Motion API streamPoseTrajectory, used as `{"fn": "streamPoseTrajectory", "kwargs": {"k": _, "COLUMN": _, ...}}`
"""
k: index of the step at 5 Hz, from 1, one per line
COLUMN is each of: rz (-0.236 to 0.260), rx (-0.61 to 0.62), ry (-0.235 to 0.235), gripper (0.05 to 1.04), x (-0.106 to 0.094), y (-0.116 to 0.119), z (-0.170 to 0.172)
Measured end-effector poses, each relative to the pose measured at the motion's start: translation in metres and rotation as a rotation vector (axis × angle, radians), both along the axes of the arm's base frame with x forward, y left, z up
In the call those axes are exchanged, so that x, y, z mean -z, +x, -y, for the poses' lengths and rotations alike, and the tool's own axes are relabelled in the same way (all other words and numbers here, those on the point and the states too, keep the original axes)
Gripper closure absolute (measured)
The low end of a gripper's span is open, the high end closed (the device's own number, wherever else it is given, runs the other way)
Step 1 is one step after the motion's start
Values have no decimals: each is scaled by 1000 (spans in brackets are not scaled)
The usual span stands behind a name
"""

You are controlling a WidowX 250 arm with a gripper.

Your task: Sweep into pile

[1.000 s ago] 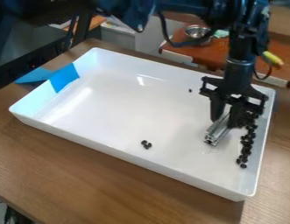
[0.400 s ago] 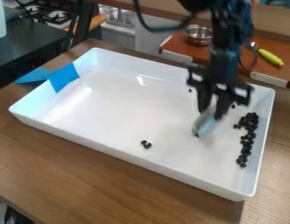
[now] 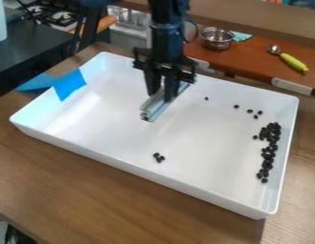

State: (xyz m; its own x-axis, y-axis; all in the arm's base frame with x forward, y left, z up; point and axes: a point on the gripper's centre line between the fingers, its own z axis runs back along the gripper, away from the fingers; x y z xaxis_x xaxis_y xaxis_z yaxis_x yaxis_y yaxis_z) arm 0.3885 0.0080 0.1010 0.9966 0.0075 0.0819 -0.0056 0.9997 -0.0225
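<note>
My gripper (image 3: 161, 96) hangs over the back-middle part of the white tray (image 3: 147, 171), shut on a silver metal bar (image 3: 157, 106). The bar slants from lower left to upper right between the fingers. Along the tray's right side lies a long cluster of black beans (image 3: 268, 150). Three beans (image 3: 159, 157) sit together near the front middle. Several loose beans (image 3: 250, 111) are spread near the back right, and one lone bean (image 3: 206, 98) lies right of the gripper.
Blue tape (image 3: 70, 85) is stuck over the tray's left wall. Behind the tray, a metal bowl (image 3: 215, 38) and a scoop with a yellow handle (image 3: 293, 62) rest on a reddish-brown surface. A toy stove (image 3: 53, 14) stands at the back left.
The gripper has moved left with the bar, away from the bean cluster at the tray's right side. Several loose beans near the back right have come into sight.
</note>
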Motion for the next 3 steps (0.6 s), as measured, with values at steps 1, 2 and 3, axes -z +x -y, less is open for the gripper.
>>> {"fn": "streamPoseTrajectory", "kwargs": {"k": 1, "rz": -27, "rx": -77, "ry": 149, "gripper": 729, "x": 7, "y": -14, "z": -25}}
{"fn": "streamPoseTrajectory", "kwargs": {"k": 2, "rz": -83, "rx": -89, "ry": 214, "gripper": 729, "x": 24, "y": -31, "z": -35}}
{"fn": "streamPoseTrajectory", "kwargs": {"k": 3, "rz": -97, "rx": -110, "ry": 232, "gripper": 729, "x": 45, "y": -44, "z": -33}}
